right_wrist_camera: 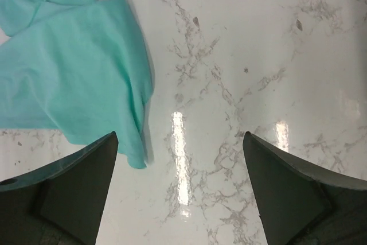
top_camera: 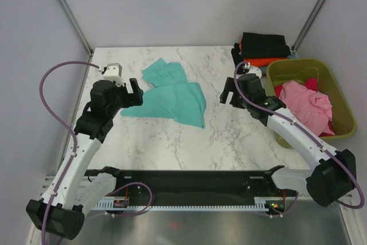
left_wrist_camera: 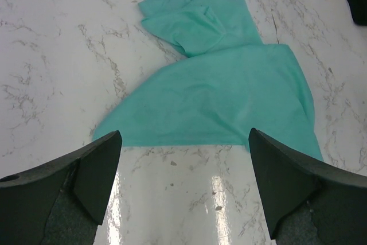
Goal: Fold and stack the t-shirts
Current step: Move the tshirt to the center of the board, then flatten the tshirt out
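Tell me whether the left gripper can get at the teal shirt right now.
Probably yes: the left gripper is open and facing the teal shirt, with only bare table before its near edge.

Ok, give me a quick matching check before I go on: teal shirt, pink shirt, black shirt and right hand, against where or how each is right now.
1. teal t-shirt
2. pink t-shirt
3. black t-shirt
4. right hand

A. in the olive tub
B. open above bare table
C. lying loose, mid-table
D. atop the far-right pile

Pairs: 1-C, 2-A, 3-D, 4-B.
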